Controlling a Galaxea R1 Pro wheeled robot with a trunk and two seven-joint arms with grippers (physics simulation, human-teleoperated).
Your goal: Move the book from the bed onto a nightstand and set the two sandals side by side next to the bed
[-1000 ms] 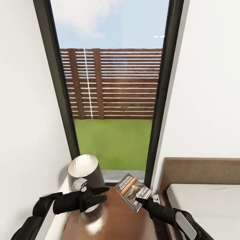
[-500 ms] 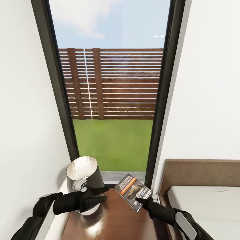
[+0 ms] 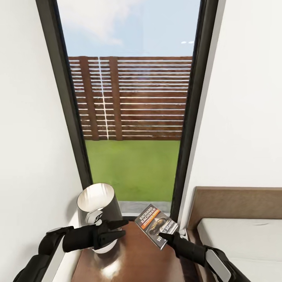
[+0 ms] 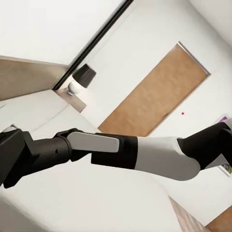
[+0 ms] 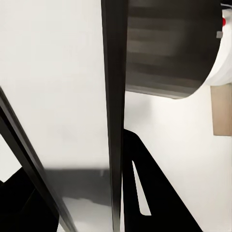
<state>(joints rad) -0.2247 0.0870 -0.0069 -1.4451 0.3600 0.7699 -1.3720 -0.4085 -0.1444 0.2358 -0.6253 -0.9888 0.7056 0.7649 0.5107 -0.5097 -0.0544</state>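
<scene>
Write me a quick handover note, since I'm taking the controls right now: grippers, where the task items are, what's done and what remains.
Right gripper: shut on the book, held tilted above the nightstand, not yet laid flat.
Left gripper: jaws open, holding nothing, hovering beside the lamp on the nightstand.
The bed is at the right, with the book already off it.
Left to do: lower and release the book on the nightstand top, then find both sandals and set them side by side next to the bed.
</scene>
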